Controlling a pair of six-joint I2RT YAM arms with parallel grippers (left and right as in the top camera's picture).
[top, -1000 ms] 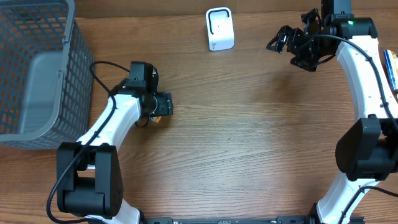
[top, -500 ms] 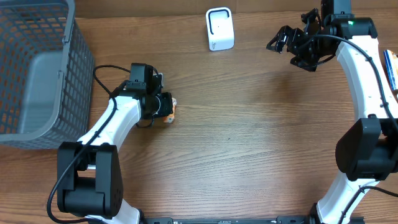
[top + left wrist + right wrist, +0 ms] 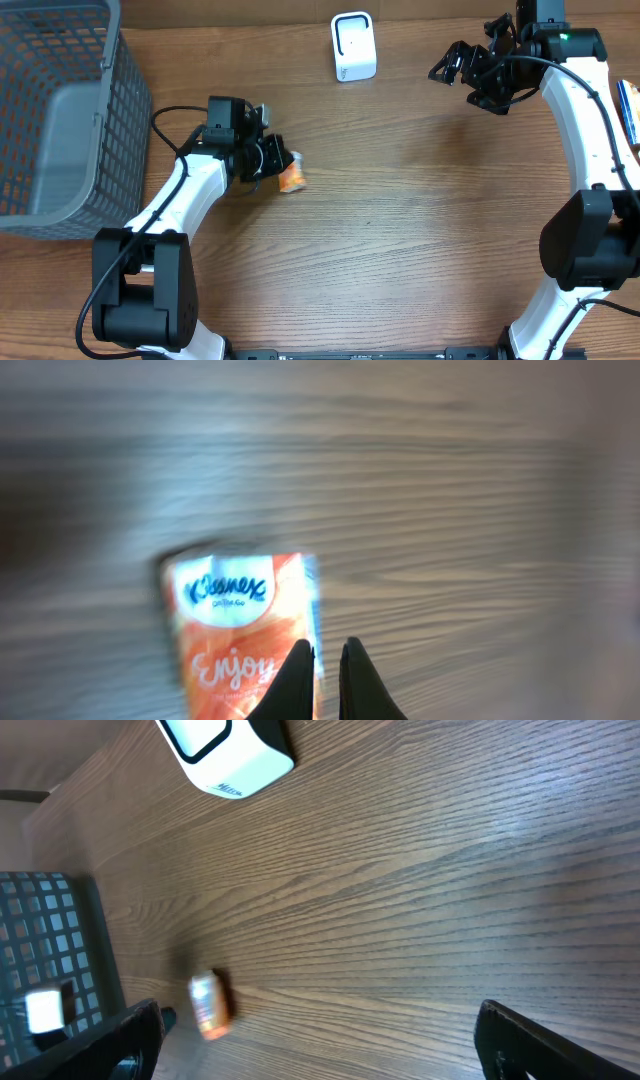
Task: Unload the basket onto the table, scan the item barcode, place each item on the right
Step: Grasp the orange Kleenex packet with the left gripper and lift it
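Even soft light, faint shadows, table motion-blurred in left wrist view

A tissue pack (image 3: 291, 177) is held in the tips of the left pincer (image 3: 326, 652) above the wooden table, which bears a grey basket (image 3: 125, 110) behind that pincer, and a white scanner (image 3: 353, 47) well apart from it.

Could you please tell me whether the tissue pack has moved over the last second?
Yes. The tissue pack has shifted right, away from the basket and nearer the scanner.
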